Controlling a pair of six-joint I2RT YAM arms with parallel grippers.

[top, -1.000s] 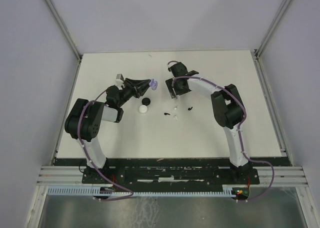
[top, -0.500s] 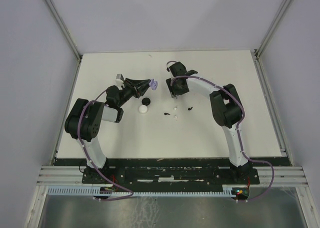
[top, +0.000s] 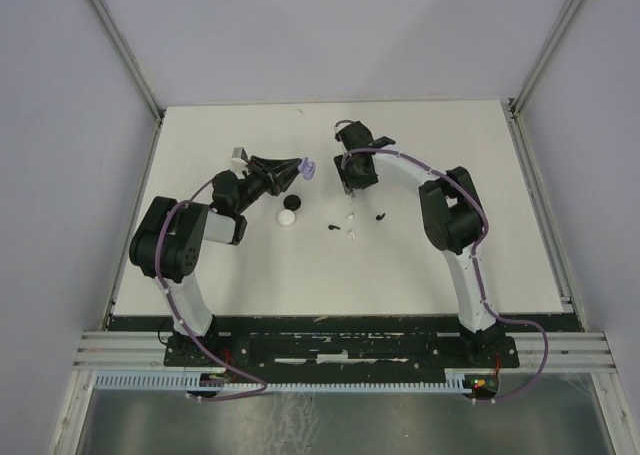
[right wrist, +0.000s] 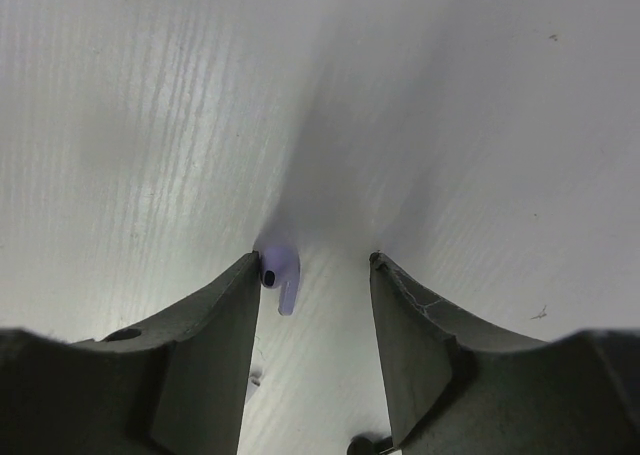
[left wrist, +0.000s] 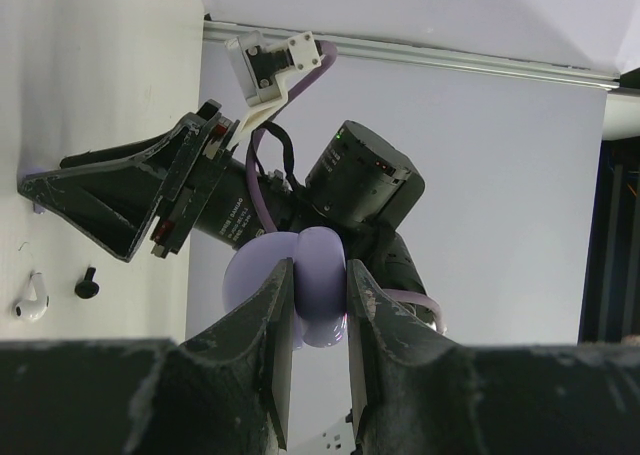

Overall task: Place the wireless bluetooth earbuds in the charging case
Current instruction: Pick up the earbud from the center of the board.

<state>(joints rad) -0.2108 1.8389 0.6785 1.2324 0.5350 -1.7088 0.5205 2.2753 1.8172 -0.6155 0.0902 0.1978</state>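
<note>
Containers: one lilac charging case (left wrist: 322, 250), clamped between the two fingers (left wrist: 275, 315) of the left end effector (left wrist: 318, 285) and held off the table (right wrist: 450, 125). It shows as two rounded lobes side by side. Whether anything sits inside cannot be told, as its inner face is turned away in the left wrist view and is too small in the top view. A white puck (top: 288, 216) and a black puck (top: 293, 203) lie just beside each other left of centre in the top view; contents not visible.

Right end effector (right wrist: 312, 267): jaws apart, tips down at the table. A lilac earbud (right wrist: 281, 272) lies on the table between them, touching the finger on the picture's left and clear of the other.

Other earbuds loose on the table near centre of the top view: two white (top: 351, 218) (top: 353, 237), two black (top: 332, 227) (top: 380, 216).

Obscured: a dark piece at the bottom edge of the right wrist view is cut off and unidentifiable. The lilac earbud is hidden under the right end effector in the top view
</note>
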